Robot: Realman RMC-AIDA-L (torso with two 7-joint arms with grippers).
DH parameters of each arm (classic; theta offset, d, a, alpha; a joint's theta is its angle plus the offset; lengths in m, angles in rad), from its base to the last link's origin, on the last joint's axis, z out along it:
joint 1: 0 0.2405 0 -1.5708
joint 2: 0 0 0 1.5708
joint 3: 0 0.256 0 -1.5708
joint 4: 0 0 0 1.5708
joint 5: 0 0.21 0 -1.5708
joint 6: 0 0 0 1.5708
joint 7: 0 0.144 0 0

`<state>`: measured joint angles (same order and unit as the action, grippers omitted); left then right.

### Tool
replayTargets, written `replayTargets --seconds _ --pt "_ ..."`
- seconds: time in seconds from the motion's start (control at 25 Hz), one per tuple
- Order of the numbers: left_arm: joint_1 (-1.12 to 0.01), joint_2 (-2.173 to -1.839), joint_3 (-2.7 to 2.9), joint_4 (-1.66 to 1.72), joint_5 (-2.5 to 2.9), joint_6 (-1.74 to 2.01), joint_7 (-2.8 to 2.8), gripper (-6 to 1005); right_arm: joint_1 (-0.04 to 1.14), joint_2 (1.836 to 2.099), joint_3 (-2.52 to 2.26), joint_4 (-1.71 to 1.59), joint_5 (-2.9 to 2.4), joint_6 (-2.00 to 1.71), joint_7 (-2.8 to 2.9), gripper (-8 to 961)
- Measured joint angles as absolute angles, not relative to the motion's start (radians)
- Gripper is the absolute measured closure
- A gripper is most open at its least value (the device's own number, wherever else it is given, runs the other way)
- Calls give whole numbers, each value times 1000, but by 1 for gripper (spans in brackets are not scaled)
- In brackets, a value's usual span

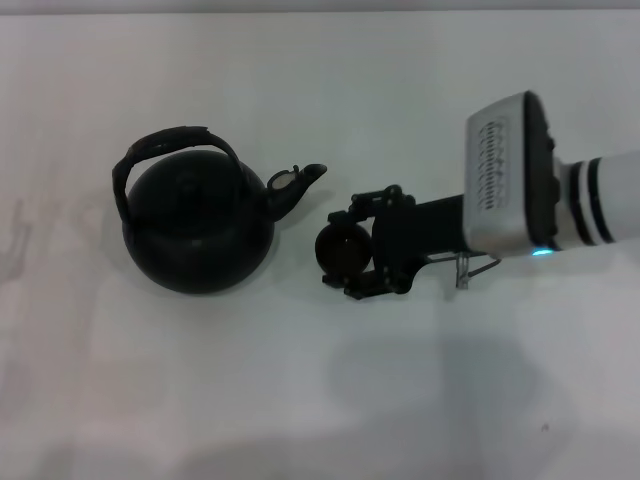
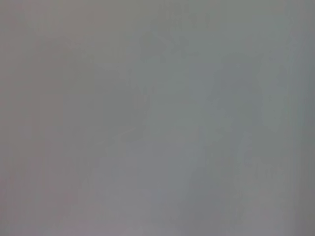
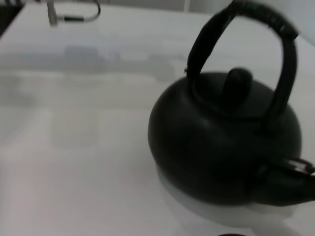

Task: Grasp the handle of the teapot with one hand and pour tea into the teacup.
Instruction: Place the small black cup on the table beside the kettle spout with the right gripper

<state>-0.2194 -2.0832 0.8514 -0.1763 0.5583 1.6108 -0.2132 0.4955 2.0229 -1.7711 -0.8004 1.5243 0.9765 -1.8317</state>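
Note:
The teapot (image 1: 198, 232) is a large round matte black pot standing at the left of the white table (image 1: 320, 400), its spout (image 1: 298, 183) pointing right. The handle (image 1: 170, 145) arches upright over its lid. The teacup (image 1: 343, 248) is small, round and dark, just right of the spout and below its tip. My right gripper (image 1: 334, 249) reaches in from the right, one finger on each side of the cup, closed against it. The right wrist view shows the teapot (image 3: 221, 142) and handle (image 3: 266, 29) close up. My left gripper is out of view.
The right arm's white and black wrist housing (image 1: 510, 175) hangs over the table's right side. The left wrist view shows only a blank grey surface. A metal wire piece (image 3: 74, 12) hangs from my left arm in the right wrist view.

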Motion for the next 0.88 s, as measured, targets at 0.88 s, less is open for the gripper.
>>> replayTargets --seconds 0.88 --pt "-211 -2082 851 -176 558 1611 -213 298 486 2025 -1807 -775 1537 908 -1824 192"
